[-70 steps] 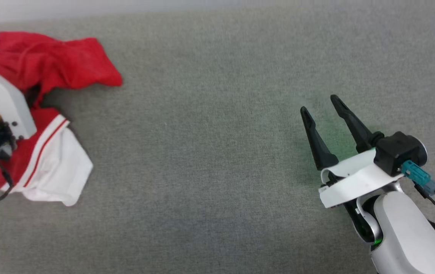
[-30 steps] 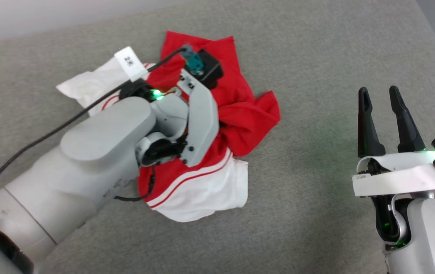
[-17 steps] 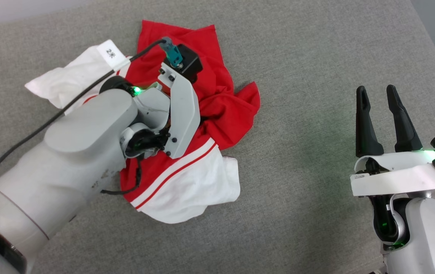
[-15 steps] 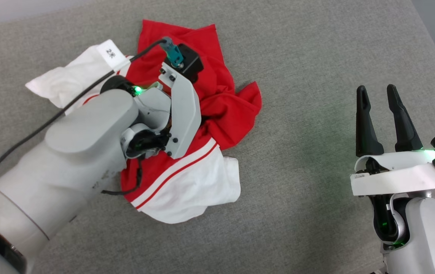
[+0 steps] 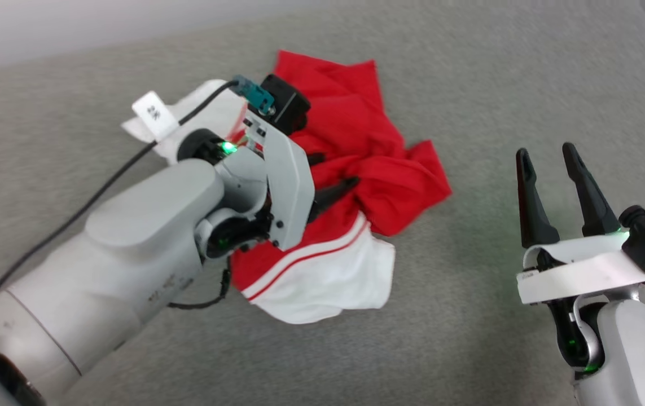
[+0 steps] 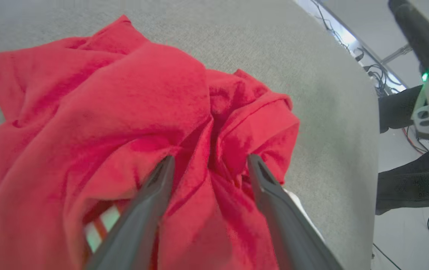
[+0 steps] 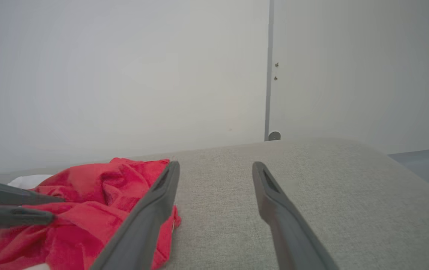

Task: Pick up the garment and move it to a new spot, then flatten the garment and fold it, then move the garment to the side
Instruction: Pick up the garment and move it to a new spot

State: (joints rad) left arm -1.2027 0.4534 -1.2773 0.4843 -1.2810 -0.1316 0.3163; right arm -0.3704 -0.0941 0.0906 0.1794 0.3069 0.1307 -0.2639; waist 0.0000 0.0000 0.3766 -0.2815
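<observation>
Over the crumpled middle of the garment [image 5: 378,141], the left tool [image 5: 339,169] points down into the red cloth with its two dark fingers spread. In the left wrist view, the left tool [image 6: 210,161] has a raised ridge of the garment [image 6: 124,93] standing between its fingers. The tips lie against the folds on either side, and nothing is pinched.

Just below the tool in the head view, a white sleeve [image 5: 333,282] of the garment spills toward the robot, edged by red-and-white striped trim [image 5: 311,256]. A second white sleeve [image 5: 209,107] pokes out at the garment's left, partly behind the left wrist.

Beside that sleeve, a white tag [image 5: 153,113] is wrapped on the left arm's black cable [image 5: 102,186]. It reads "2米".

The garment lies bunched on the grey fabric worktop [image 5: 469,84]. Well to the right of the garment, the right tool [image 5: 545,151] hovers over bare worktop, fingers spread and holding nothing. A small label [image 5: 528,274] on its white bracket is too small to read.

In the right wrist view, the right tool [image 7: 216,164] points along the worktop [image 7: 330,187], with the garment [image 7: 98,187] to its left.
</observation>
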